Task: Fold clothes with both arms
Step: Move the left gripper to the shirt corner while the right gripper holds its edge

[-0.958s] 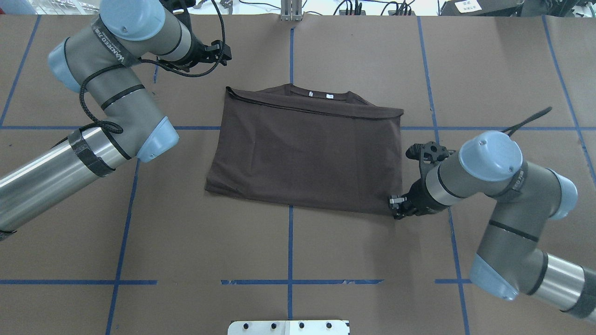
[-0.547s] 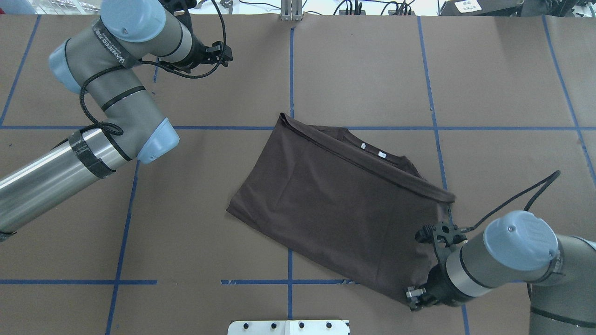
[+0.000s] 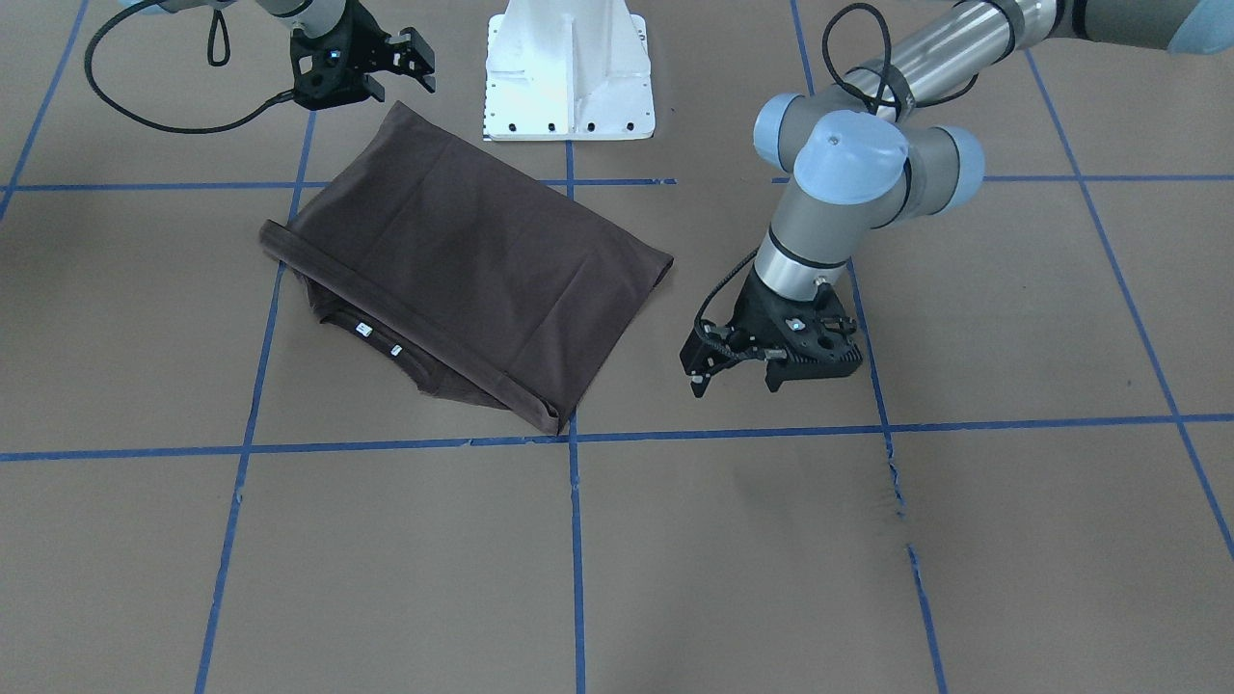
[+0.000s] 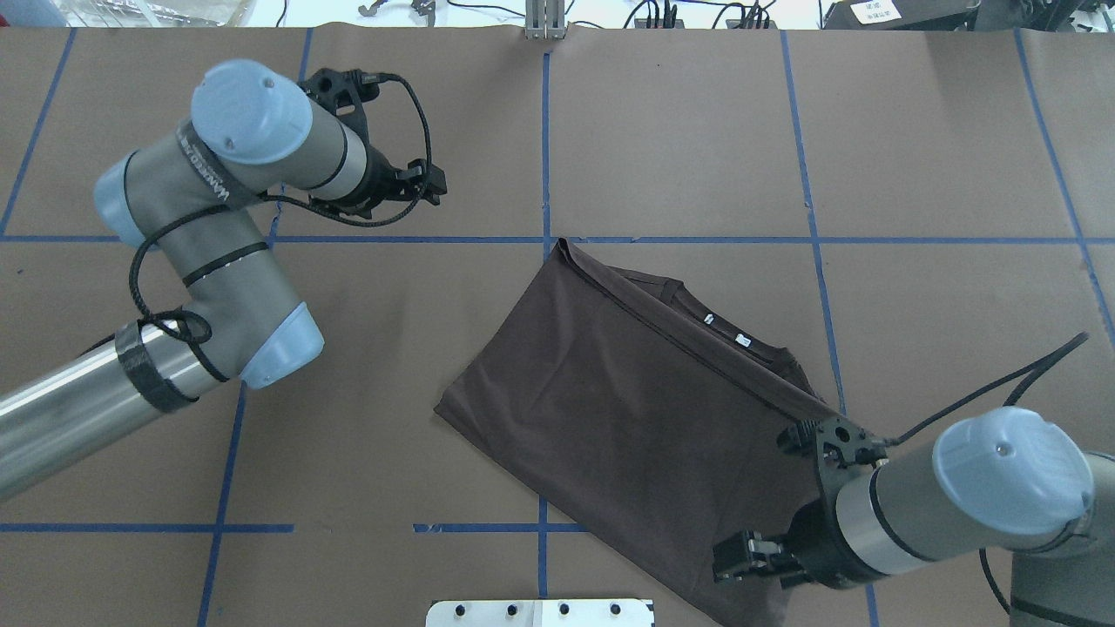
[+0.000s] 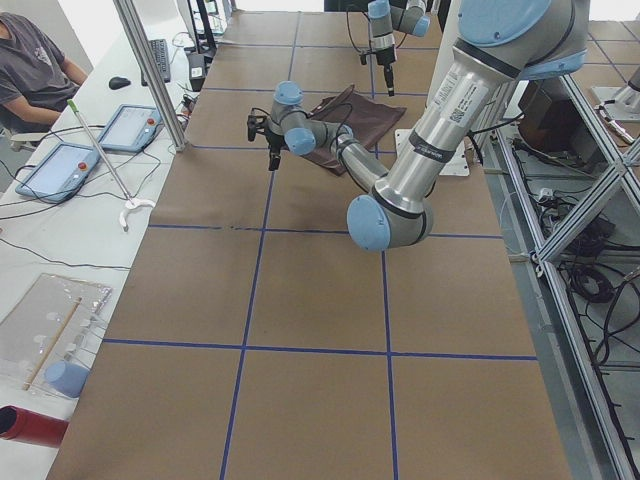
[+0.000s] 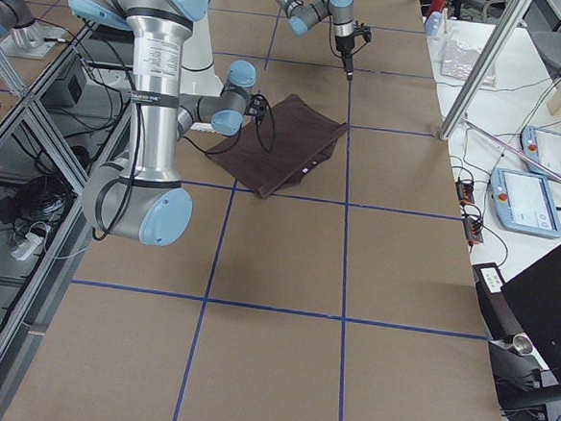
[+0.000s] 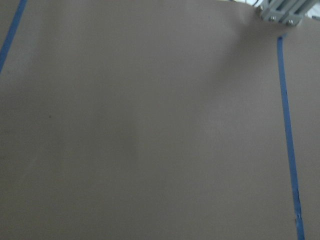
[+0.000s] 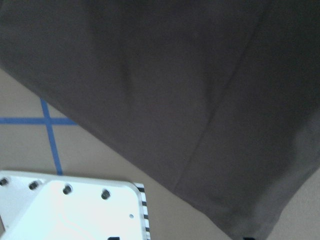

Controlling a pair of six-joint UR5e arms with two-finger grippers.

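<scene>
The dark brown T-shirt (image 4: 627, 418) lies folded and flat on the brown table, turned at an angle, with its collar and white labels (image 4: 723, 329) on the far right side. It also shows in the front view (image 3: 463, 260) and fills the right wrist view (image 8: 150, 75). My right gripper (image 4: 727, 557) hovers over the shirt's near right corner; in the front view (image 3: 416, 63) its jaws are spread and hold nothing. My left gripper (image 4: 435, 181) is open and empty over bare table, left of the shirt; the front view (image 3: 735, 384) shows it too.
The white bolted pedestal base (image 4: 540, 612) stands at the near table edge, close to the shirt's near corner and the right gripper. Blue tape lines (image 4: 544, 131) grid the table. An operator (image 5: 35, 60) sits beyond the table's far edge.
The right gripper dragged the shirt toward the near right, turning it, and now stands open over its near corner. The left arm moved nearer and toward the centre.
</scene>
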